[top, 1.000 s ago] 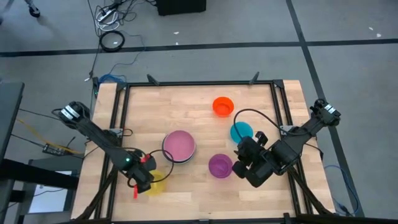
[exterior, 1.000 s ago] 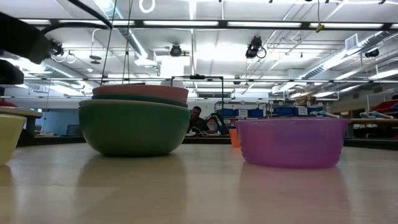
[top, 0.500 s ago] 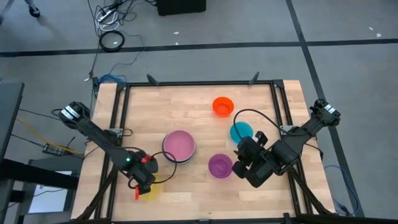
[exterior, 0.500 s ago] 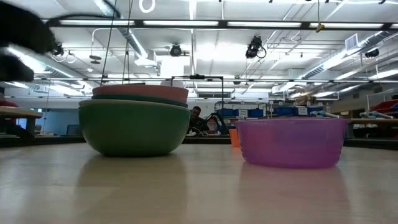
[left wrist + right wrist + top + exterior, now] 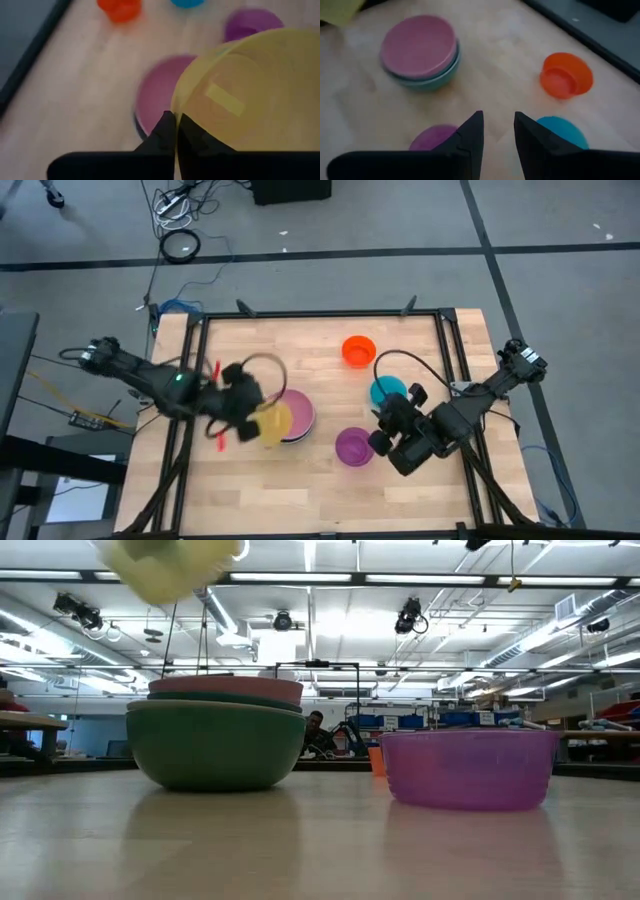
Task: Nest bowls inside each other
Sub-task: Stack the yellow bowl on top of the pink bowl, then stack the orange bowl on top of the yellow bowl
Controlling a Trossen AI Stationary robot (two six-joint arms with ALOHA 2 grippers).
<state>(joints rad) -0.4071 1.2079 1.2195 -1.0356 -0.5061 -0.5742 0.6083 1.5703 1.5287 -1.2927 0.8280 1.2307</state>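
My left gripper [image 5: 248, 408] is shut on a yellow bowl [image 5: 272, 422], which it carries in the air beside the left rim of the stack. The bowl shows blurred at the top of the low view [image 5: 170, 565]. The stack [image 5: 215, 740] stands on its base on the table, with a pink bowl [image 5: 292, 412] nested on top of teal and green ones. Purple [image 5: 352, 446], cyan [image 5: 388, 391] and orange [image 5: 358, 350] bowls stand singly. My right gripper [image 5: 497, 131] hovers open above the table between the purple and cyan bowls. My left gripper pinches the yellow bowl's rim [image 5: 174, 114] at the side nearest the wrist, one finger [image 5: 189, 137] inside the wall and the other [image 5: 162, 131] outside. The fingers slant down from the table's left. The bowl is lifted clear, above the height of the stack.
Black frame rails [image 5: 190, 380] run along the table's edges. Bare wood [image 5: 270, 350] lies at the far left and along the near edge. The room beyond the table shows benches and a seated person [image 5: 316, 730] far off.
My left gripper has risen from the table's near left corner and swung toward the far right, up to the stack, tipping toward level. The yellow bowl has gone with it, from standing on the table to lifted clear.
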